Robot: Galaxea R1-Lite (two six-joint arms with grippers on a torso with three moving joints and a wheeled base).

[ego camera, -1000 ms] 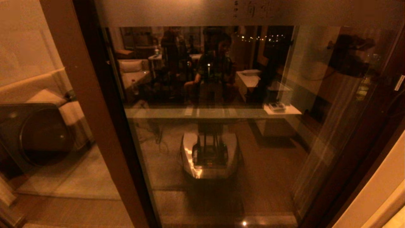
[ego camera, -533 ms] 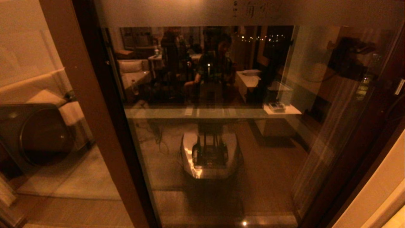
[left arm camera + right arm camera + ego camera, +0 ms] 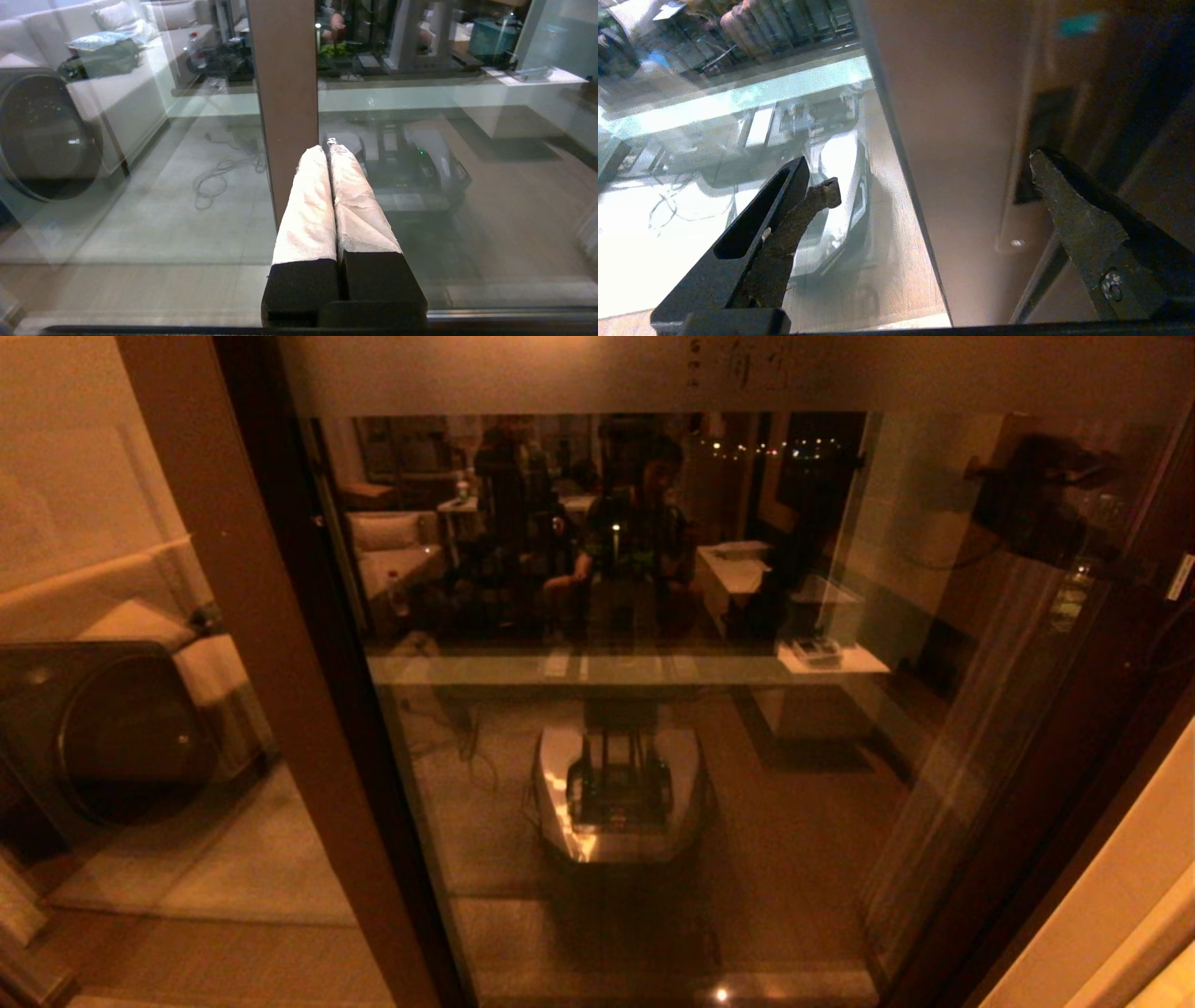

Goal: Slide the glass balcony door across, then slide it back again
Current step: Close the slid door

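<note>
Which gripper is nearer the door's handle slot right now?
Right. The right gripper is open, one fingertip right at the handle slot on the glass balcony door. The left gripper is shut, facing a brown frame post; no slot shows there.

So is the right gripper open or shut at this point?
Open. In the right wrist view, the right gripper has its fingers spread wide, one before the glass, the other by the handle slot of the brown-framed glass balcony door, gripping nothing.
</note>
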